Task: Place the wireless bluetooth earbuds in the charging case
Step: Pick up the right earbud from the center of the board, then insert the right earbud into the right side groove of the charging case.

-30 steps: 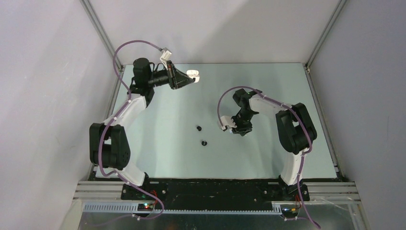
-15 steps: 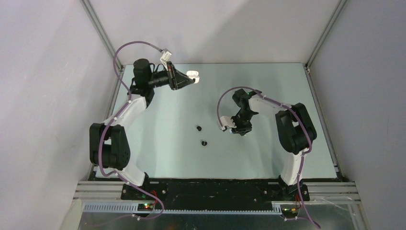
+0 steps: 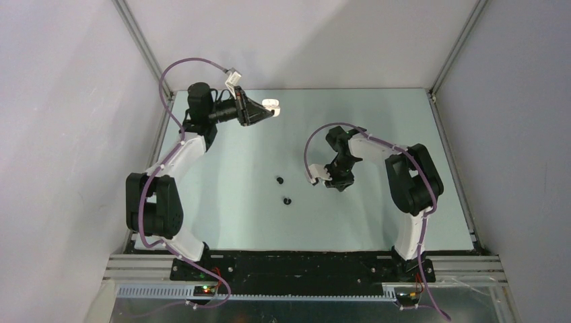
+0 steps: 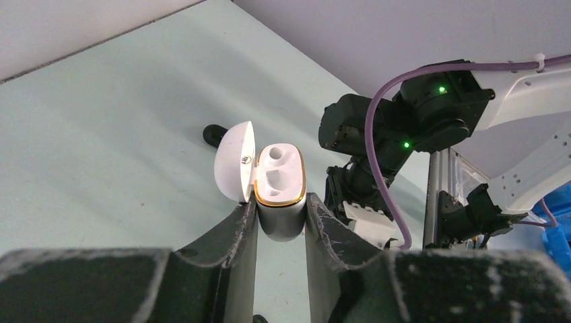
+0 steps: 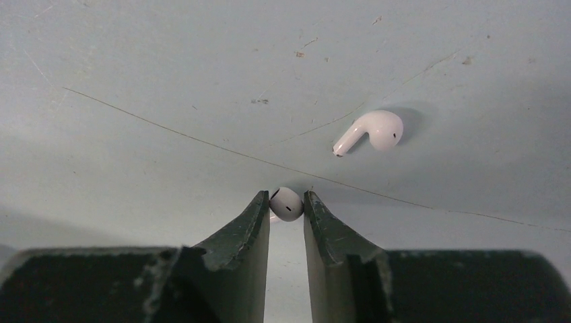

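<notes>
My left gripper (image 4: 281, 202) is shut on the white charging case (image 4: 279, 178) and holds it above the far left of the table. Its lid (image 4: 232, 161) is swung open, showing the gold-rimmed sockets. The top view shows the case (image 3: 271, 103) at the gripper tips. My right gripper (image 5: 287, 196) points down at the table, its fingertips pressed on both sides of a white earbud (image 5: 287, 205). A second white earbud (image 5: 377, 129) lies just beyond on the right. Two black earbuds (image 3: 279, 180) (image 3: 286, 200) lie mid-table, left of the right gripper (image 3: 334, 182).
The pale green table (image 3: 377, 222) is walled by grey panels, with metal frame posts (image 3: 138, 40) at the back corners. A small dark object (image 4: 214, 133) shows partly behind the case lid in the left wrist view.
The right gripper's jaws have narrowed onto the white earbud and its wrist has barely moved. The left arm and the case have not moved.
</notes>
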Action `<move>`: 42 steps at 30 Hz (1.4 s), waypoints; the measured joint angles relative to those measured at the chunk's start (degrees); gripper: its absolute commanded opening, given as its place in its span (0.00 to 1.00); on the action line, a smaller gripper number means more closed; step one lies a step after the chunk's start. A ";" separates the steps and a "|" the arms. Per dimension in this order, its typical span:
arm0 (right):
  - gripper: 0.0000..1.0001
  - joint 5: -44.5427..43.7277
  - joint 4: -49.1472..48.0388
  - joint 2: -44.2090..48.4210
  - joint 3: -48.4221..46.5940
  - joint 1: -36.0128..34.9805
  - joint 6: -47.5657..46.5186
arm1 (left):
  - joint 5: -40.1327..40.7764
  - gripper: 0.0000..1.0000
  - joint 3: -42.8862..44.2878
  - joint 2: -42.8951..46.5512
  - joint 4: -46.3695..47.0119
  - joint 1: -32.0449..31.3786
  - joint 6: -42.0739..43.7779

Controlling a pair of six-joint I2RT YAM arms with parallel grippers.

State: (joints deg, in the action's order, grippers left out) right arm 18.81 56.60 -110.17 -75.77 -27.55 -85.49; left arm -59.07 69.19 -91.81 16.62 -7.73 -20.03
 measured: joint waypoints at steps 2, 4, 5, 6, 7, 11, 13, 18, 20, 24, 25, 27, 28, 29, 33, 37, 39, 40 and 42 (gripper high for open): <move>0.21 0.00 -0.11 0.00 0.00 0.04 0.28 | 0.20 0.00 0.00 0.00 0.00 -0.02 0.00; 0.18 0.02 -0.20 0.00 0.00 0.15 0.50 | 0.28 0.00 0.00 0.00 0.00 0.00 0.00; 0.16 0.04 -0.22 0.02 0.00 0.17 0.66 | 0.35 0.00 0.00 0.00 0.00 -0.02 0.00; 0.15 0.07 -0.31 0.04 0.00 0.20 0.90 | 0.37 0.00 -0.02 0.00 0.00 0.00 0.00; 0.10 0.02 -0.46 0.20 0.02 0.24 1.11 | 0.39 0.00 -0.07 0.00 0.00 0.00 0.00; 0.00 -0.24 -2.75 3.34 0.37 0.63 3.45 | 0.46 0.00 -0.07 0.00 0.00 -0.02 0.02; 0.00 -0.26 -5.16 7.45 0.39 1.07 6.03 | 0.68 0.00 -0.07 0.00 0.00 -0.02 0.02; 0.00 1.03 -15.39 20.06 -0.33 2.99 16.44 | 2.05 0.00 0.92 -0.13 1.05 -0.59 -0.09; 0.00 1.27 -21.75 24.13 -1.09 3.52 22.71 | 2.45 0.00 2.08 -0.50 2.89 -1.27 -0.98; 0.00 0.04 -36.57 28.44 -1.95 2.73 36.30 | 2.93 0.00 4.17 -2.23 8.11 -3.21 -3.74; 0.00 -0.39 -39.41 28.81 -1.99 2.32 38.60 | 2.97 0.00 4.50 -2.80 9.60 -3.74 -4.66; 0.00 -2.05 -46.07 29.07 -1.99 1.03 43.80 | 2.95 0.00 4.70 -3.96 13.00 -4.87 -6.71; 0.00 -3.06 -49.18 29.07 -1.99 0.24 46.03 | 2.86 0.00 4.70 -4.48 14.47 -5.35 -7.76; 0.00 -3.58 -50.99 29.07 -1.99 -0.39 47.41 | 2.91 0.00 4.70 -5.11 16.15 -5.81 -8.92; 0.00 -6.14 -58.23 28.85 -2.64 -3.10 53.20 | 2.51 0.00 4.70 -7.08 21.18 -7.23 -12.87; 0.00 -6.23 -61.31 27.23 -5.66 -4.42 56.74 | 1.40 0.00 4.44 -7.30 24.30 -7.96 -14.49; 0.00 -6.03 -62.31 26.47 -6.75 -4.61 57.44 | 1.03 0.00 4.00 -7.30 25.86 -8.09 -14.71; 0.00 -5.84 -62.58 26.25 -6.93 -4.70 57.44 | 0.74 0.00 3.63 -7.30 26.43 -8.13 -14.84; 0.00 -5.46 -62.62 25.94 -6.95 -4.85 57.35 | 0.31 0.00 2.91 -7.30 27.28 -8.15 -15.06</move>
State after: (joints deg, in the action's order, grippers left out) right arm 13.34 -6.02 -84.23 -82.72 -32.40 -28.14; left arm -58.76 72.10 -99.11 43.90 -15.88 -35.09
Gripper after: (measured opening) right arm 0.234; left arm 0.305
